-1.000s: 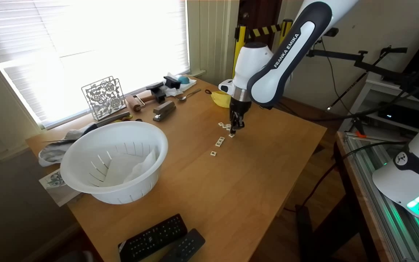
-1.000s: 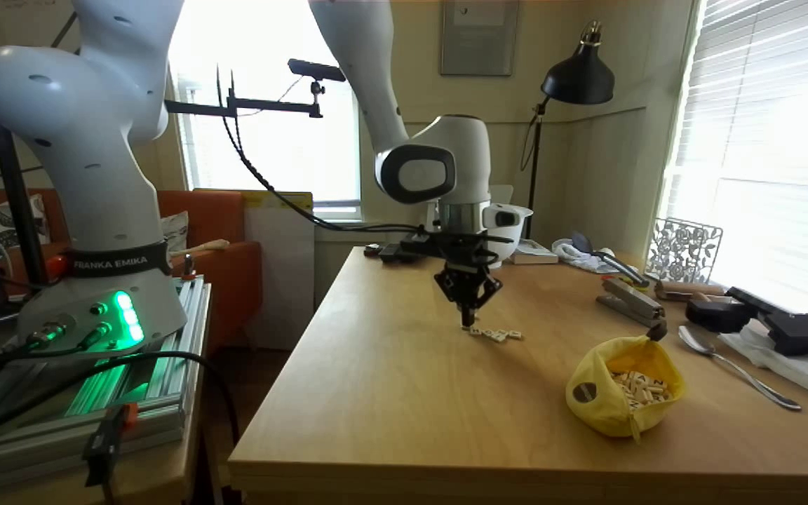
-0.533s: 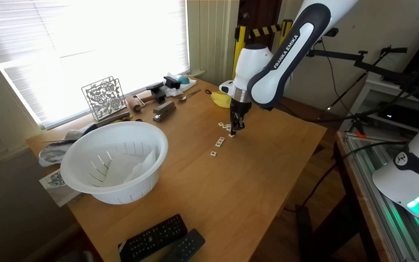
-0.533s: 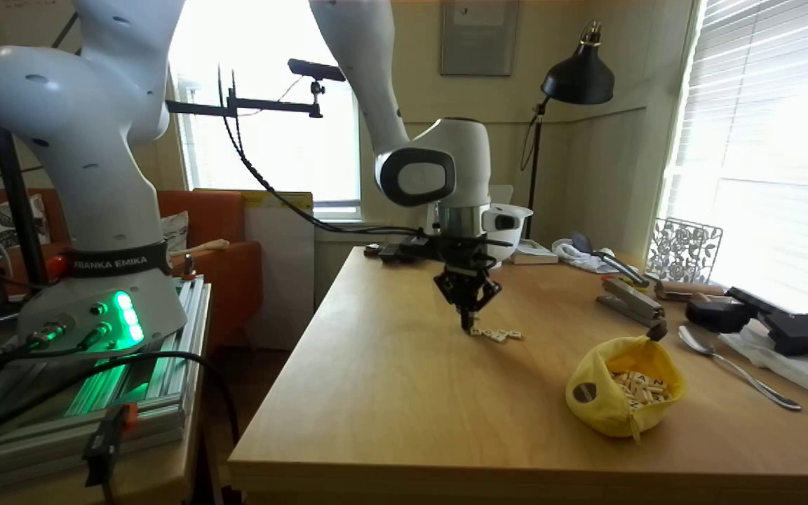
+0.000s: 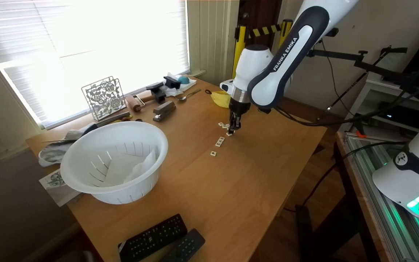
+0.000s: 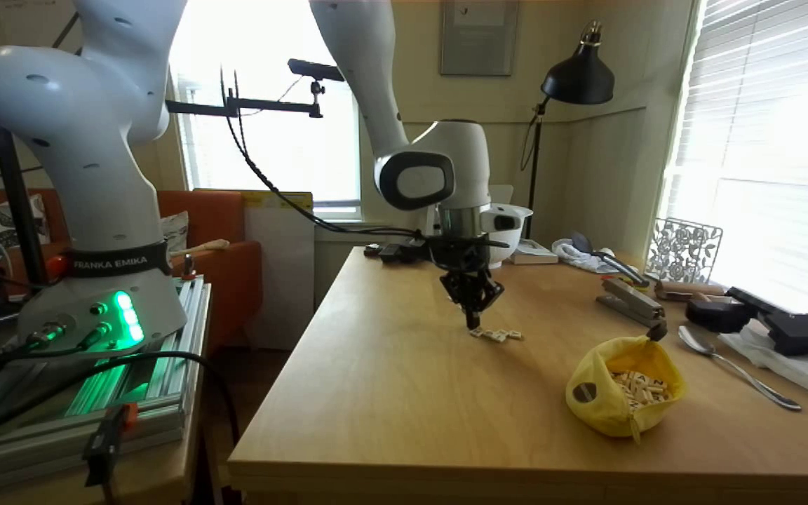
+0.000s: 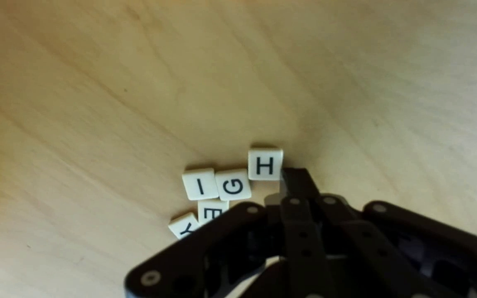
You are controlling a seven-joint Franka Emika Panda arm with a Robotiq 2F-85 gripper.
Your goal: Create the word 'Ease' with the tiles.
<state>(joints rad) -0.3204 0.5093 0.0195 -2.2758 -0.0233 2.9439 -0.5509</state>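
Note:
My gripper (image 7: 299, 176) is shut, with nothing seen between its fingertips, and points down at the table. Its tips are low at the cream-white tiles in both exterior views (image 5: 232, 130) (image 6: 473, 324). In the wrist view an H tile (image 7: 265, 164) lies right beside the tips, seeming to touch them. A G tile (image 7: 233, 185), an I tile (image 7: 200, 184), an E tile (image 7: 212, 210) and a Y tile (image 7: 184, 225) lie close by; the arm partly covers E and Y. In an exterior view two joined tiles (image 5: 220, 141) and a single tile (image 5: 213, 153) lie apart; their letters are hard to read.
A yellow pouch (image 6: 590, 414) full of tiles stands near a spoon (image 6: 737, 368). A white bowl (image 5: 113, 189), black remotes (image 5: 153, 238), a stapler (image 5: 164, 110) and a metal napkin holder (image 5: 104, 97) also stand or lie on the table (image 5: 202, 203).
My shut gripper went slightly down, then shifted a little toward the tile cluster. The tile at its tips has moved slightly the same way. The other tiles look unmoved.

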